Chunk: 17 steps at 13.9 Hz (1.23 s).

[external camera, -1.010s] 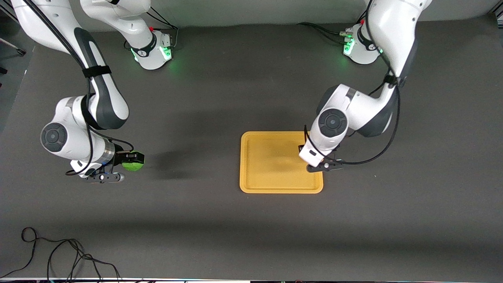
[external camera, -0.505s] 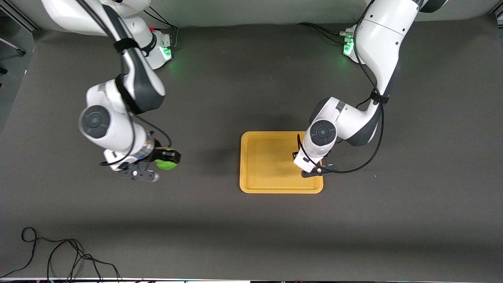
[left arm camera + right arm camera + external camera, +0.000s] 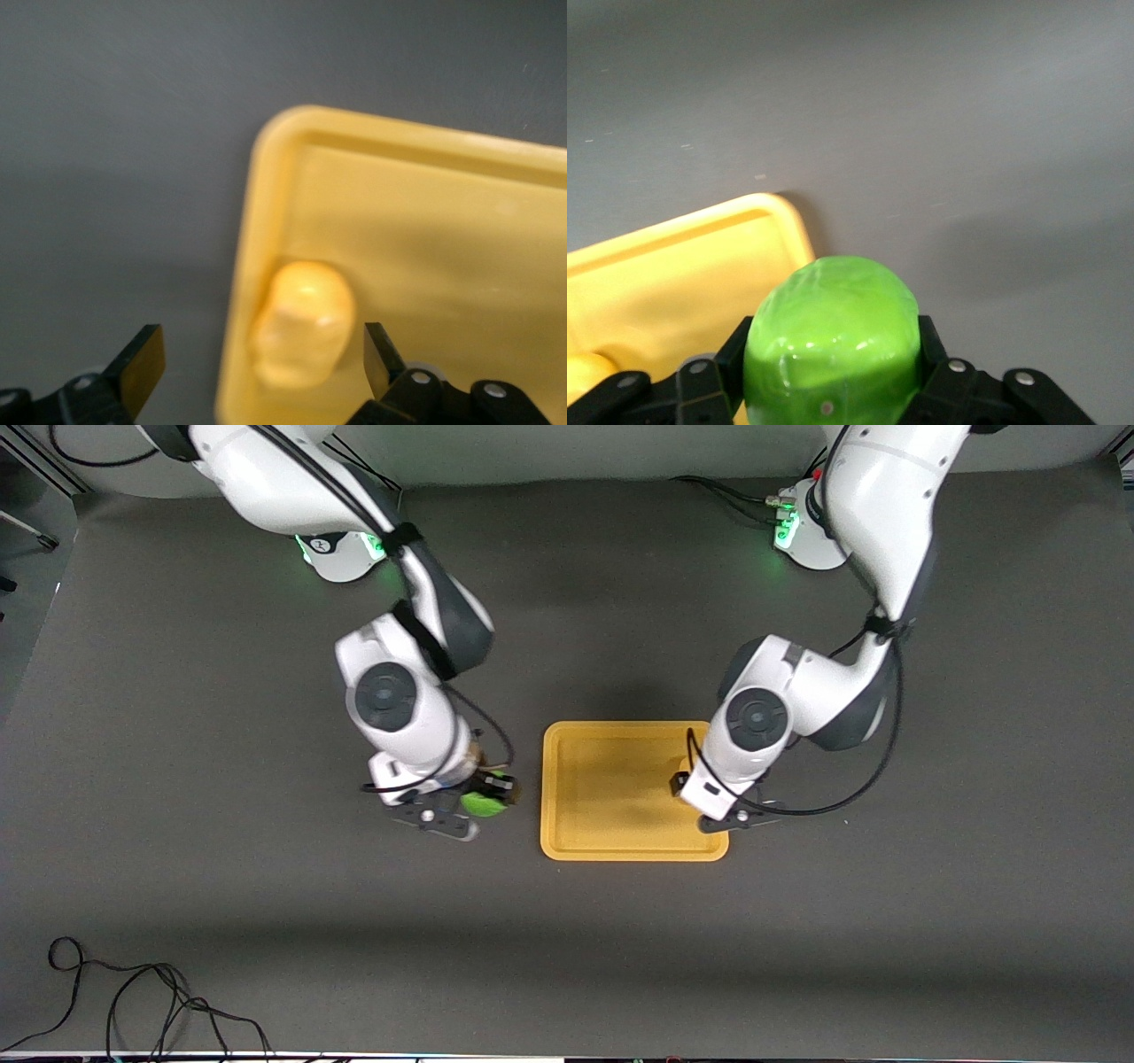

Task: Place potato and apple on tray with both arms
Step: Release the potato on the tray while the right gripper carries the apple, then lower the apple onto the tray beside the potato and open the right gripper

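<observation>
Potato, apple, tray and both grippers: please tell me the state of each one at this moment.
potato: lying in the tray, free, below the open fingers.
apple: gripped, in the air, not over the tray.
tray: flat on the table, holding only the potato.
left gripper: open, above the potato.
right gripper: shut on the apple, beside the tray.

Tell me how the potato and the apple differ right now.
The potato is pale yellow and lumpy; the apple is bright green and rounder. The potato lies on the tray, free below the open left gripper fingers; the apple is clamped in the right gripper, beside the tray, not yet over it. Both look similar in size.
</observation>
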Each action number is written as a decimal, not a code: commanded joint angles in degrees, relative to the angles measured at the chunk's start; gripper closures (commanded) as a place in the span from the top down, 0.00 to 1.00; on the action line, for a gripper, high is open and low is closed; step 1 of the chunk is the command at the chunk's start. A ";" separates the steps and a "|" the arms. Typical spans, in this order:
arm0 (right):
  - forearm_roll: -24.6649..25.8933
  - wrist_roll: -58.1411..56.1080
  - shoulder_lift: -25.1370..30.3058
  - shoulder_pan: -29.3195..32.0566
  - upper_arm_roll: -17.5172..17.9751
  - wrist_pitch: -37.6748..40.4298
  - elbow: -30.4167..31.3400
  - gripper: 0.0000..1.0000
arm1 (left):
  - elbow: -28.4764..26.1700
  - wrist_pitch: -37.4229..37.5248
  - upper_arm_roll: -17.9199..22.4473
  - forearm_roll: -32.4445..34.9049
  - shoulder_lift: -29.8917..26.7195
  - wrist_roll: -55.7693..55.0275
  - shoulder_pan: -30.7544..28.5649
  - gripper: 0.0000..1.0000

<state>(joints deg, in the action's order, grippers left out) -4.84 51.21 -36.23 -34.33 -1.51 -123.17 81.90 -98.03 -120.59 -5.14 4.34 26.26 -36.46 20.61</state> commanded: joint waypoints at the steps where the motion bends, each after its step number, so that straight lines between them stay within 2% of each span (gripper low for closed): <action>1: -0.69 5.38 -5.69 -4.16 -0.77 -2.15 -5.61 0.23 | -1.64 7.45 -0.13 -0.64 -10.42 7.18 -5.04 1.00; 4: -0.43 8.46 -12.61 -8.90 -0.68 -6.20 -9.46 0.23 | -1.64 13.69 0.13 -0.74 -17.10 17.26 -10.83 1.00; 7: -0.43 11.26 -20.44 -11.19 -0.69 -7.51 -16.56 0.23 | -1.73 17.21 0.22 -0.74 -21.50 26.85 -16.72 1.00; 11: -0.52 11.54 -21.51 -11.29 -0.69 -7.70 -16.86 0.24 | -1.38 23.80 1.01 -2.92 -29.85 36.18 -20.25 1.00; 12: -0.61 11.54 -21.52 -11.29 -0.69 -7.70 -16.86 0.38 | -0.94 25.12 1.62 -5.11 -31.43 37.59 -21.30 1.00; 13: -0.52 11.63 -21.52 -11.29 -0.69 -7.70 -16.77 0.76 | -0.85 25.66 1.89 -5.91 -32.84 38.13 -21.92 1.00; 14: -0.08 11.11 -21.34 -11.29 -0.69 -7.70 -16.77 1.00 | -1.02 25.92 1.98 -6.10 -33.81 38.48 -21.93 1.00; 17: 1.76 8.56 -17.93 -10.50 -1.04 -6.48 -15.46 1.00 | -1.29 26.45 1.72 -6.10 -33.91 38.66 -21.58 1.00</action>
<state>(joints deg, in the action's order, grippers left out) -4.12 61.19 -56.47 -45.21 -2.08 -131.47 66.42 -98.05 -94.13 -3.08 -0.94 -7.28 1.15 -1.04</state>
